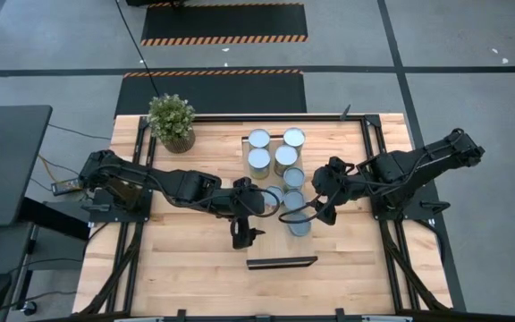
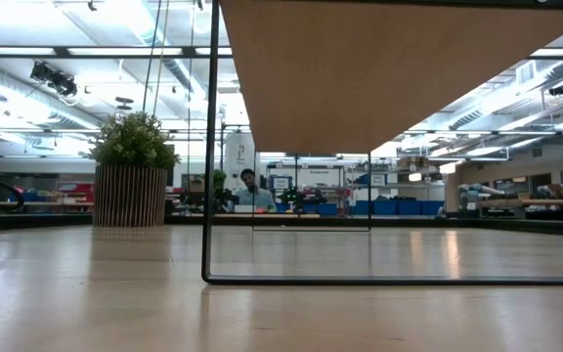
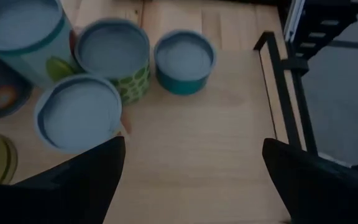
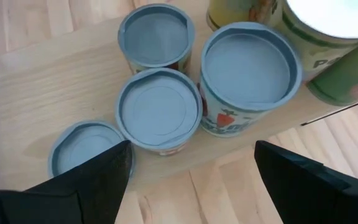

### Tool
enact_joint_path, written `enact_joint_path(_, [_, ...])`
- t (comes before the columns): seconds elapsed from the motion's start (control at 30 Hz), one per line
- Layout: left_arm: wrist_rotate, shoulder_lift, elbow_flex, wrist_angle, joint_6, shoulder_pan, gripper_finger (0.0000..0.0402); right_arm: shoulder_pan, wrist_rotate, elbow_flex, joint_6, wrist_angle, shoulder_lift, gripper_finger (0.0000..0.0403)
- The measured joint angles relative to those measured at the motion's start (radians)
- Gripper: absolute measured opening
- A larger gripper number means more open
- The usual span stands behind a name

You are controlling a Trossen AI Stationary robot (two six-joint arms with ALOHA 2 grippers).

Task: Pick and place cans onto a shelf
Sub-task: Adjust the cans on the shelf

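Here, eight cans [image 1: 283,179] clustered on shelf [image 1: 351,148]

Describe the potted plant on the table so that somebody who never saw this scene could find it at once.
Start from the light butcher-block wooden tabletop and go to its far left corner in the high view. There stands the small green leafy plant in a round ribbed wooden pot. It stands apart from the cluster of silvery metal cans; it alone has leaves.

Cans [image 1: 284,170]: one in the high view's centre partly hidden under the left gripper [image 1: 245,234]. Shelf [image 2: 379,68]: cut off by the low view's top edge. Person [image 2: 252,191]: too small to make out.
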Motion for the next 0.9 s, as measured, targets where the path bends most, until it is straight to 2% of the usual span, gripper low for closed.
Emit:
enact_joint_path(0.17, [-0.007,0.0,0.0,0.055,-0.003,0.0,0.0387,0.002,0.001,0.0,0.002,0.009,0.0,0.0347])
enact_joint_path(0.27, [-0.071,0.013,0.001,0.073,-0.026,0.0,0.0387,0.012,0.01,0.0,0.01,0.043,0.0,0.0347])
enact_joint_path(0.37, [-0.081,0.045,-0.003,0.103,-0.025,0.016,0.0387,0.02,0.032,0.0,0.016,0.058,0.0,0.0347])
enact_joint_path(0.6, [-0.055,0.107,-0.005,0.127,-0.001,0.07,0.0387,0.031,0.033,-0.001,0.038,0.065,0.001,0.0347])
enact_joint_path(0.9, [-0.001,0.109,-0.005,0.108,-0.004,0.096,0.0387,0.058,0.032,-0.001,0.055,0.066,0.001,0.0347])
